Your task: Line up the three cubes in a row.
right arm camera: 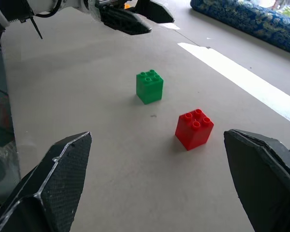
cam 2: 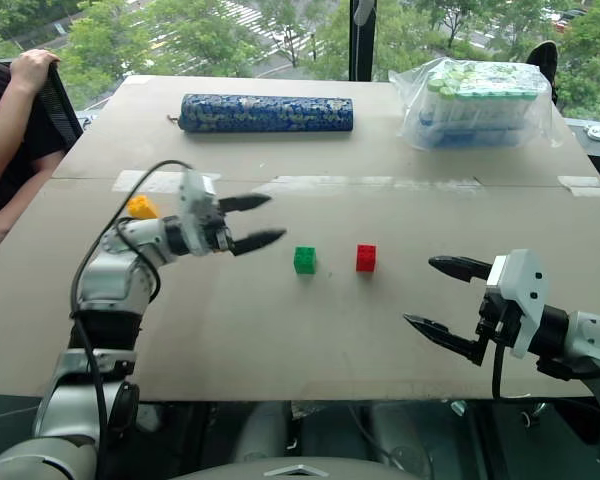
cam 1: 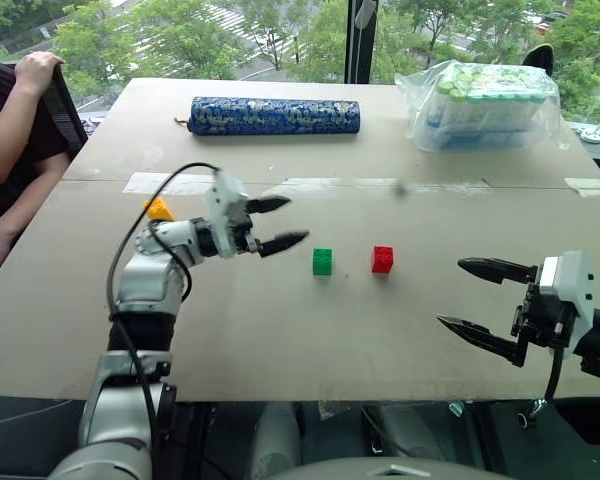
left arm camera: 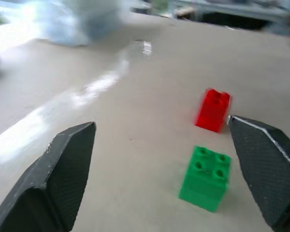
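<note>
Yellow cube (cam 1: 159,209) is partly hidden behind my left arm, most of it in view; can't tell how it sits. Green cube (cam 1: 322,261) and red cube (cam 1: 382,259) are in plain sight mid-table, studs up, side by side with a gap between them, green nearer my left side.

My left gripper (cam 1: 277,223) is released, fingers spread with nothing between them, hanging just beside the green cube, not touching. My right gripper (cam 1: 480,300) is wide apart too and holds nothing, well apart from the red cube.

At the far right of the table (cam 1: 280,340) is a clear plastic bag (cam 1: 485,100) holding a pack of small bottles with green caps; labels unreadable. Blue patterned roll (cam 1: 274,115) lies far centre. A person's arm (cam 1: 10,130) is cut off at the left edge.
</note>
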